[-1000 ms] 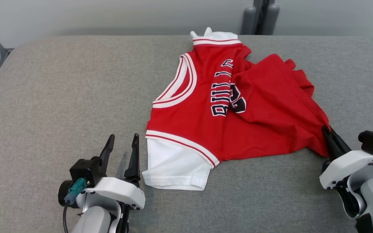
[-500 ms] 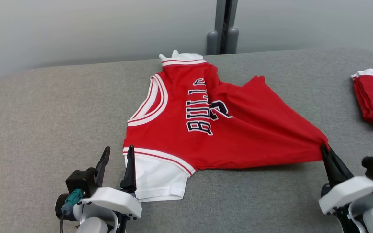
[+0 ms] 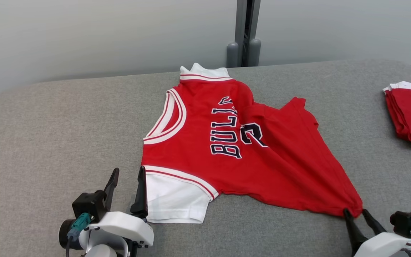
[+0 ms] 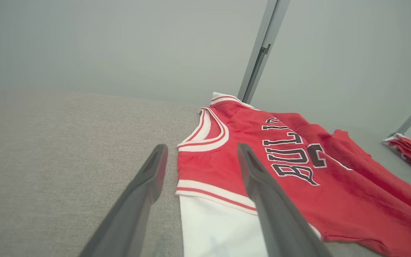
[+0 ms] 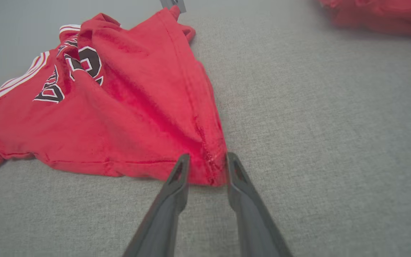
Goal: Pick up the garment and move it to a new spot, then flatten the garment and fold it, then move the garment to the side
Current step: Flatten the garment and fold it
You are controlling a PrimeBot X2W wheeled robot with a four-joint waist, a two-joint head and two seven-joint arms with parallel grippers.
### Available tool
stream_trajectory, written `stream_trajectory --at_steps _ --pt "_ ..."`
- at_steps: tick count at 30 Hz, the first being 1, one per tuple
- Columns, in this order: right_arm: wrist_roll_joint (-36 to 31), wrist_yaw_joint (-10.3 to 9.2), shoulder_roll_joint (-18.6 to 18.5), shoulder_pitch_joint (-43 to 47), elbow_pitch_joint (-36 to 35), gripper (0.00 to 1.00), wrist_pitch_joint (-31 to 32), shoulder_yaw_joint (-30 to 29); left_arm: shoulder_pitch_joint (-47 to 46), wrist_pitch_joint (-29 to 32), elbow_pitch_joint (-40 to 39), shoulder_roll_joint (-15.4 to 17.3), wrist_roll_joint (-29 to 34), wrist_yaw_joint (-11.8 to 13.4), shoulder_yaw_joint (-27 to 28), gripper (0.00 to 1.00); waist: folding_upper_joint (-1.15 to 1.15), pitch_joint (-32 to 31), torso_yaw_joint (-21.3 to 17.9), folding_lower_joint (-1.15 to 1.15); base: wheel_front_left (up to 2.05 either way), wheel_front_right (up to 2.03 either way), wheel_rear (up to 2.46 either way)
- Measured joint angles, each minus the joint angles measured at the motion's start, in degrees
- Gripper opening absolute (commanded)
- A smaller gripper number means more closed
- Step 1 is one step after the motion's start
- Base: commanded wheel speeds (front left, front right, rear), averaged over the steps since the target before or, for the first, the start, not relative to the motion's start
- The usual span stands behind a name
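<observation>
On grey table (image 3: 48,125), garment (image 3: 198,142), left claw (image 3: 128,170) agape, right claw (image 3: 354,212) parted at hem (image 3: 350,208)

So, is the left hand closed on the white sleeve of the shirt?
No, the left hand stands wide open at the edge of the white sleeve, gripping nothing.

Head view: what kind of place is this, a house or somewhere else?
Probably a robot test room, not a house: a padded grey table, a bare grey wall with a metal post, and a pile of folded red garments near the red jersey.
</observation>
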Motion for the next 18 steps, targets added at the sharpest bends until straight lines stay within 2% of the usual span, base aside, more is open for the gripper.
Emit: stream_trajectory --at_steps 6,12,18 --pt "-2.44 0.0 1.0 0.22 -1.27 1.0 0.25 -3.53 0.91 0.0 1.75 0.01 0.13 0.29 0.27 1.0 0.0 -0.54 1.31 0.0 0.0 0.0 0.0" --pt "-4.37 0.0 2.3 -0.76 -3.52 1.0 -0.71 -4.27 1.02 1.65 7.73 0.01 -0.4 0.32 -1.45 1.0 0.0 -0.9 2.4 0.0 0.0 0.0 0.0" --pt "-4.89 0.0 2.76 -1.1 -5.35 1.0 -1.37 -4.71 0.55 4.72 11.8 -0.02 -1.01 -1.29 -3.57 1.0 0.0 -0.34 2.67 0.0 0.0 0.0 0.0"
